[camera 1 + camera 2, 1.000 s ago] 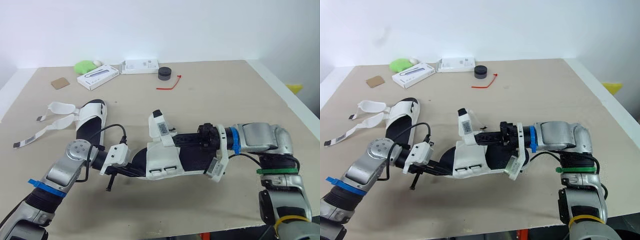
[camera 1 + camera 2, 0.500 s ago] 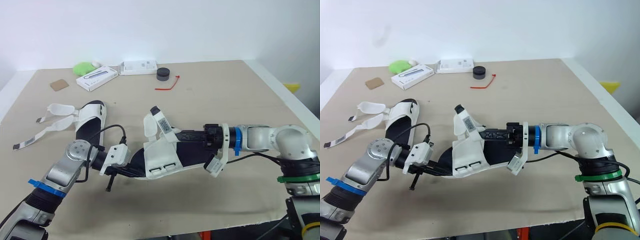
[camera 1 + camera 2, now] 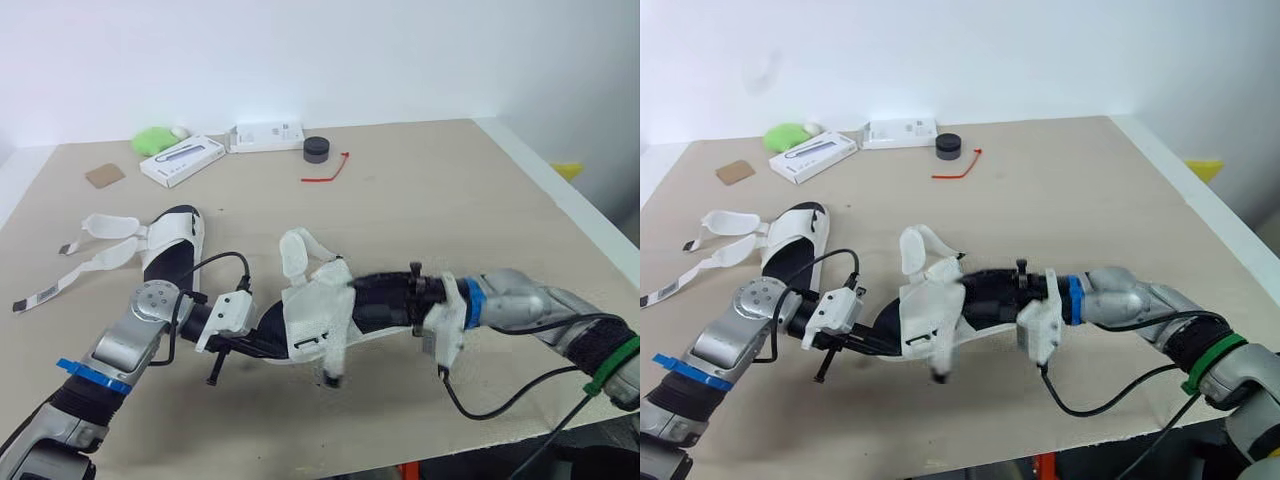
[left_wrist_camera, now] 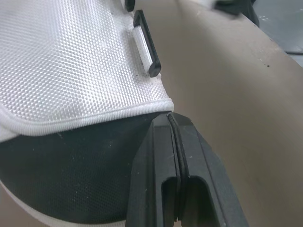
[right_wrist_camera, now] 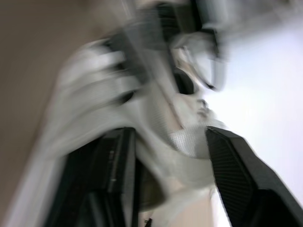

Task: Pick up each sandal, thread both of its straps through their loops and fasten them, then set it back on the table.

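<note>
As the sandal (image 3: 318, 318) looks light, its straps (image 3: 298, 252) floppy, the left hand (image 4: 170, 120) pinches one sole end, the right hand (image 5: 168, 137) opens at the other.

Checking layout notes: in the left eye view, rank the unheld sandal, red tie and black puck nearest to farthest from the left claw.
1. Unheld sandal, on the table behind and left of the left claw, which pinches the held sandal.
2. Red tie, well back, to the right.
3. Black puck, just beyond the tie, near the far edge.
</note>
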Motion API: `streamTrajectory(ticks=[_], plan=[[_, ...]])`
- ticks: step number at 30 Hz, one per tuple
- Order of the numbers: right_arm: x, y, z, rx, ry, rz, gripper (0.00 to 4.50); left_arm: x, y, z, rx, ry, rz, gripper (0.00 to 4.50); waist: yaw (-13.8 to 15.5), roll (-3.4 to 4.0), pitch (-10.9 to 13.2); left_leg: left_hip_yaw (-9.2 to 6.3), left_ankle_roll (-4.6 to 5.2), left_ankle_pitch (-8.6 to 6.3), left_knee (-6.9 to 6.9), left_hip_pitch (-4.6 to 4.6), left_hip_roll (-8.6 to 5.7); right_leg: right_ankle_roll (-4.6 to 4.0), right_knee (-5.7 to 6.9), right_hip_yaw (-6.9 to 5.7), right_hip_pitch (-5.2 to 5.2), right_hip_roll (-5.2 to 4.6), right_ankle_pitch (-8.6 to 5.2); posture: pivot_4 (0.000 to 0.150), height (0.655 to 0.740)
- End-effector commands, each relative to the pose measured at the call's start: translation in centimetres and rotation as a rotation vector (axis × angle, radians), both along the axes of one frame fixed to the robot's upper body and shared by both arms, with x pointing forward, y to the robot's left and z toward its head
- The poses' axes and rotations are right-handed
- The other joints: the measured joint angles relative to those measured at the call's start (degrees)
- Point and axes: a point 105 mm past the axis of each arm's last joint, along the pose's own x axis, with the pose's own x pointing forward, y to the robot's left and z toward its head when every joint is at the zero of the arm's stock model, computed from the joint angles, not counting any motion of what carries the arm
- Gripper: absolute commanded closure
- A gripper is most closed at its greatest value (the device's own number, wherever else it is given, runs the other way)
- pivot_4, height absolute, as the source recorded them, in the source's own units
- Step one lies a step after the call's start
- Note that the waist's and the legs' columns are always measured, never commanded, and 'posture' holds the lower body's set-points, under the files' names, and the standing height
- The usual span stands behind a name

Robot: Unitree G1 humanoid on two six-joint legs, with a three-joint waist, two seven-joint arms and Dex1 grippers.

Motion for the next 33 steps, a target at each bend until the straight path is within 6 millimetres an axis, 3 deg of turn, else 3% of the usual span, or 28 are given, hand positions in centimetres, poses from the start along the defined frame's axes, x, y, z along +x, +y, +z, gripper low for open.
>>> streamTrajectory(ticks=[1,4,8,16,21,33], plan=[[-0.4,0.2,2.6,0.035,0.267,-0.001,1.93,0.1,0.5,-1.2,0.043,0.028,0.026,4.5,0.5,-0.01,0.0,-0.07,0.0,0.0,0.0,-0.01,0.05,-0.06,0.0,-0.06,0.0,0.01,0.0,0.15,0.74],[-1.2,0.0,3.3,0.028,0.518,-0.001,1.93,0.2,0.6,-1.2,0.042,0.026,0.028,4.5,1.0,0.01,0.0,-0.17,0.0,0.0,0.0,-0.04,0.18,-0.19,0.04,-0.2,-0.05,0.12,-0.05,0.15,0.74],[-2.8,-0.7,2.8,-0.043,0.872,-0.029,1.93,0.2,0.7,-1.3,0.043,0.023,0.029,4.5,1.5,0.1,-0.1,-0.36,-0.01,0.0,0.0,-0.27,0.31,-0.44,0.11,-0.49,-0.25,0.2,-0.05,0.15,0.74],[-4.9,-0.7,0.6,-0.137,1.257,-0.176,1.93,-0.1,0.6,-1.4,0.04,0.03,0.027,4.5,2.5,0.26,-0.1,-0.75,-0.06,0.03,0.0,-0.41,0.42,-0.29,0.11,-1.03,-0.3,0.33,-0.26,0.15,0.74],[-5.0,-0.4,-0.6,-0.145,1.361,-0.278,1.93,-0.2,0.5,-1.3,0.037,0.031,0.023,4.5,2.7,0.26,-0.1,-0.94,-0.13,0.07,0.0,-0.49,0.45,-0.34,0.11,-1.22,-0.31,0.36,-0.27,0.15,0.74],[-4.9,0.4,-1.0,-0.128,1.478,-0.318,1.93,-0.2,0.1,-1.1,0.03,0.027,0.008,4.5,2.7,0.26,-0.1,-1.16,-0.17,0.09,0.01,-0.69,0.44,-0.41,0.03,-1.41,-0.36,0.33,-0.25,0.15,0.74]])
